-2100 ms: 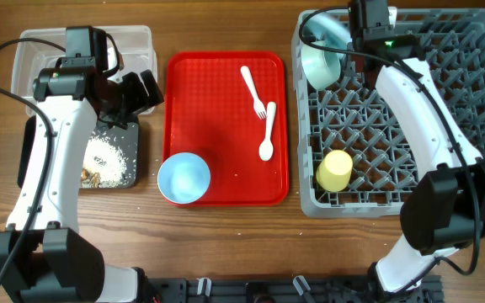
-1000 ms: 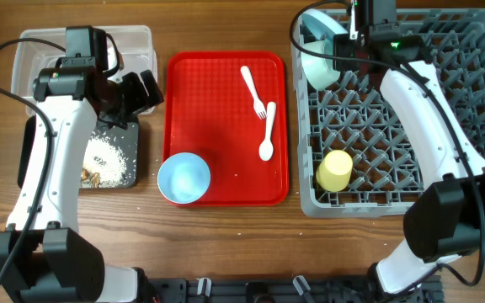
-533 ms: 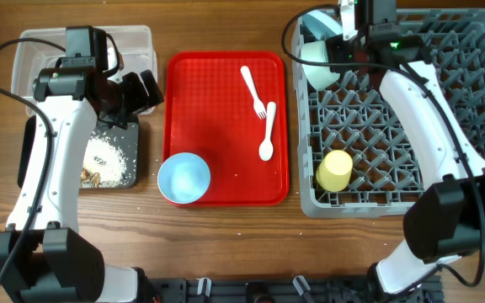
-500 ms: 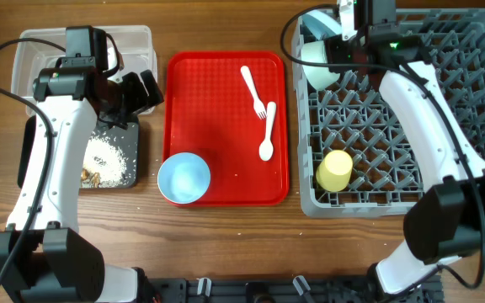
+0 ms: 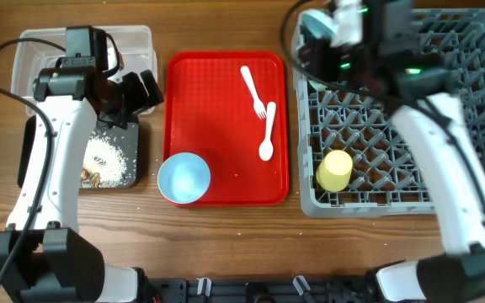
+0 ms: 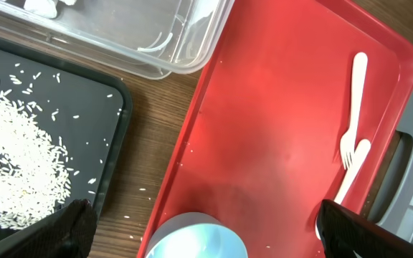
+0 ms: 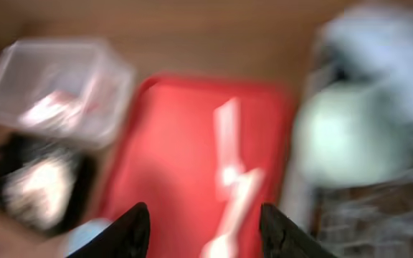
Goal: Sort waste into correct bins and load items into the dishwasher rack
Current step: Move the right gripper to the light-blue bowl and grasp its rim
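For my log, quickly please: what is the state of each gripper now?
Left gripper: open, holding nothing.
Right gripper: open, holding nothing, though its view is blurred.

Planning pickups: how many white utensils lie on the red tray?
2: a fork at the far right of the red tray, a spoon just nearer, beside its tines. None appear hidden.

No legible text, label, brand or number in any view. Red serving tray (image 5: 226, 126), clear tub (image 5: 141, 38), black tray (image 5: 135, 156), grey dishwasher rack (image 5: 377, 151) and yellow cup (image 5: 336, 170) show no readable marking. Right wrist view is heavily blurred, and the red-and-white wrapper (image 7: 49, 109) is unreadable.
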Robot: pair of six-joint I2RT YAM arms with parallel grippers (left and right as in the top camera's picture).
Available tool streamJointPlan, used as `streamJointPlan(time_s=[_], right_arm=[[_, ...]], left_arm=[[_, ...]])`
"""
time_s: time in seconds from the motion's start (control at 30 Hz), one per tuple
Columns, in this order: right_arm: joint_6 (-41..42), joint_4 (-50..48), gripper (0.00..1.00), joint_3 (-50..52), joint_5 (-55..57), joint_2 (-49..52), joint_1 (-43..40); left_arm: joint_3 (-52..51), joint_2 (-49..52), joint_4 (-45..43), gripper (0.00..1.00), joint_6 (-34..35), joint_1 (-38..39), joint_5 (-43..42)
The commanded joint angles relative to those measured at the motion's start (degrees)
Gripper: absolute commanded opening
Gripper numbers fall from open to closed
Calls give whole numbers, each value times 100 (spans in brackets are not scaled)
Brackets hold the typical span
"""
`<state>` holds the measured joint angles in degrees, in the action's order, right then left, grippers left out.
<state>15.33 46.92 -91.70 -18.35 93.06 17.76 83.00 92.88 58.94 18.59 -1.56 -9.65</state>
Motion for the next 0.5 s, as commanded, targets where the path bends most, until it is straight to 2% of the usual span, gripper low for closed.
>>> streamJointPlan(time_s=[0.0,0.23,0.47], right_arm=[[1067,7,49,433,-874,710,885],[1746,-173,48,452,-855,1766,2011],[1930,-317,45,479,-852,2363,2409]], left_arm=[[85,-42,-15,100,9,-17,33],[85,-42,-15,100,9,-17,33],[85,-42,-15,100,9,-17,33]])
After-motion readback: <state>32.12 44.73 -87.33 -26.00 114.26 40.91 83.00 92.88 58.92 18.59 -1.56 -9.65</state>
